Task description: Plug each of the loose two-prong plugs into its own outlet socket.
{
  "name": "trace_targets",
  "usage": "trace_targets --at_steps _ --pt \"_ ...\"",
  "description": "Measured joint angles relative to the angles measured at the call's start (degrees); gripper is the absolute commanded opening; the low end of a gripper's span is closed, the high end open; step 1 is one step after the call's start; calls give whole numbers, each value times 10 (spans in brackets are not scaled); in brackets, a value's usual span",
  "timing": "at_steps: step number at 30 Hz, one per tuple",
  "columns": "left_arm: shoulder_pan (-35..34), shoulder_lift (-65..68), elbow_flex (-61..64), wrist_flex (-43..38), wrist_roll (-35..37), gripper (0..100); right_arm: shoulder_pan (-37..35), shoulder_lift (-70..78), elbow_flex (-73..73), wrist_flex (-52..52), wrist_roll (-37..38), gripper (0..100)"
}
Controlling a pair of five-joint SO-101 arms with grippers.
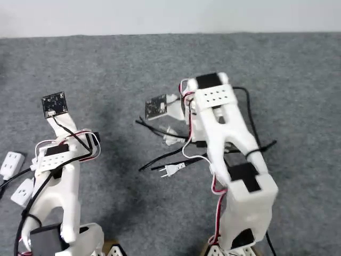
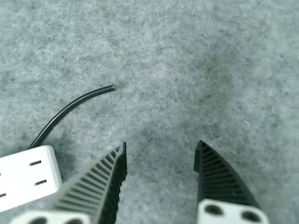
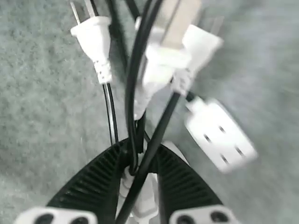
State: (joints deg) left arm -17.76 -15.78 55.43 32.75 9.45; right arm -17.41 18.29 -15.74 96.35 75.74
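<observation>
In the right jaws, bunched black cords (image 3: 162, 126).

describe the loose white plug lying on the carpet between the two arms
The white plug is small, moulded plastic by its look, with two metal prongs. It lies flat on the grey carpet, prongs pointing toward the left arm, its black cord leading back under the right arm. No gripper touches it.

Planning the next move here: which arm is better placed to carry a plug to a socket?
Right. The right gripper is shut on the black cords, with a white plug just ahead of it. The left gripper is open and empty beside an outlet socket, so it might rather steady that.
</observation>
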Motion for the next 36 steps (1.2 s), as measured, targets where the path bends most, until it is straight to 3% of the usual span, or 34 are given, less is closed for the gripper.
trace_targets --at_steps 8,12,19,30,36 --pt "0 0 0 -5 0 225 -15 -84 -88 37 -52 8" --pt "0 0 0 -5 0 225 12 -114 -132 40 -69 8" --pt "0 0 0 -5 0 225 139 -137 -138 40 -68 8" --pt "2 0 4 -6 0 225 421 -149 -177 40 62 9" --pt "2 0 4 -6 0 225 535 -62 -177 37 116 9"
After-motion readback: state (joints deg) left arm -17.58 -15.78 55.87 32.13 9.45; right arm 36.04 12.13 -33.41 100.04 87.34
